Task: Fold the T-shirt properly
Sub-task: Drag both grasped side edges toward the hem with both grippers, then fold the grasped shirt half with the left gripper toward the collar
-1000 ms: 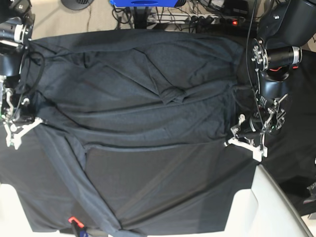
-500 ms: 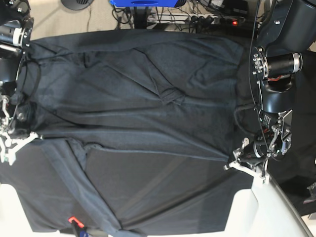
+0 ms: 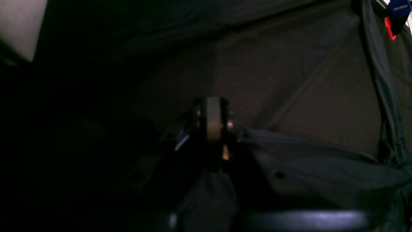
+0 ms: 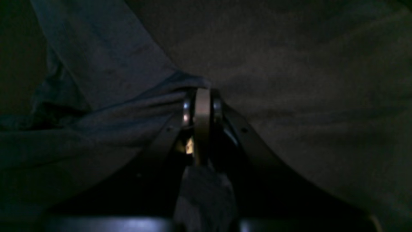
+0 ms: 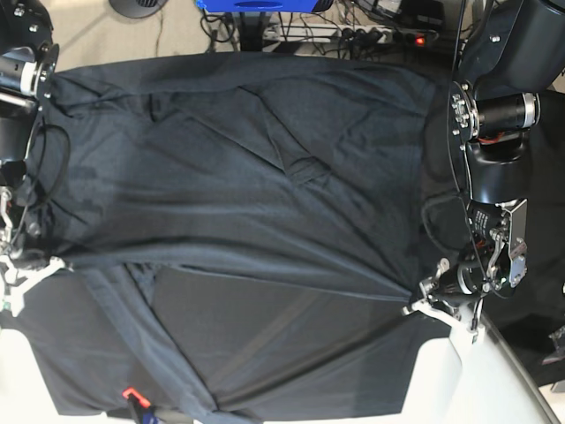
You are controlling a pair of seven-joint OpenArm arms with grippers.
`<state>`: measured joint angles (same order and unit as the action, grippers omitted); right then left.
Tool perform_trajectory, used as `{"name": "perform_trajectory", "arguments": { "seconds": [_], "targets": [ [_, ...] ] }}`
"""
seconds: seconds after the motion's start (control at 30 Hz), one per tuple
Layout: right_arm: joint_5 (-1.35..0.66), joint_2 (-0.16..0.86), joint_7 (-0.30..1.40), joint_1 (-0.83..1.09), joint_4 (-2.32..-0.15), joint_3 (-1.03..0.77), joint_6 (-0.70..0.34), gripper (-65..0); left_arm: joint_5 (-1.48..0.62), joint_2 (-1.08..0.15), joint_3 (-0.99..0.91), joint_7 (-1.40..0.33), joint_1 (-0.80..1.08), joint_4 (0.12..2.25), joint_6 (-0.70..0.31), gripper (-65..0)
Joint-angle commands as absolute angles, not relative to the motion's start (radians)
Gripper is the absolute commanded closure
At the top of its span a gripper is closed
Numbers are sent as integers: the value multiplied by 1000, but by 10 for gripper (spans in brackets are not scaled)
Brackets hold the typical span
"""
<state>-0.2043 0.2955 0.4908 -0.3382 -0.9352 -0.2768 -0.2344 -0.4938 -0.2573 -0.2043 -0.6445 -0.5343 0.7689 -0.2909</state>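
At about 4 o'clock in the base view, the left gripper (image 5: 422, 300) was pressed together, pinching a corner of the shirt (image 5: 238, 177); at 8 o'clock the right gripper (image 5: 35, 272) pinched the opposite corner the same way. Between them the shirt's edge ran taut across the bench (image 5: 291, 353), which was draped in a black cloth. Beyond that edge the shirt lay spread toward 12 o'clock, creased, with a small fold near its middle.
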Motion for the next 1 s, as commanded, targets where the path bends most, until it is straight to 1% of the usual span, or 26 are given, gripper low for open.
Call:
{"name": "perform_trajectory", "arguments": {
  "seconds": [0.0, 0.1, 0.37, 0.53, 0.7, 0.83, 0.97],
  "targets": [
    [-208, 314, 447, -367, -947, -278, -232, 0, -506, -269, -209, -631, -565, 789, -298, 0],
    [-208, 314, 403, -366, -946, -278, -232, 0, -506, -269, -211, -631, -565, 789, -298, 0],
    [-206, 314, 401, -366, -943, -277, -232, 0, -509, -269, -213, -631, -556, 791, -298, 0],
    [-206, 314, 403, -367, -848, -275, -232, 0, -591, -275, -203, -631, -529, 797, -298, 0],
    [-206, 314, 404, -364, -839, -275, -232, 0, -602, -272, -202, -634, -460, 888, -298, 0],
    [-206, 315, 437, -364, -840, -275, -234, 0, -604, -272, -202, -713, -407, 952, -298, 0],
    [-206, 331, 467, -366, -842, -275, -234, 0, -604, -272, -206, -774, -338, 1070, -298, 0]
  ]
}}
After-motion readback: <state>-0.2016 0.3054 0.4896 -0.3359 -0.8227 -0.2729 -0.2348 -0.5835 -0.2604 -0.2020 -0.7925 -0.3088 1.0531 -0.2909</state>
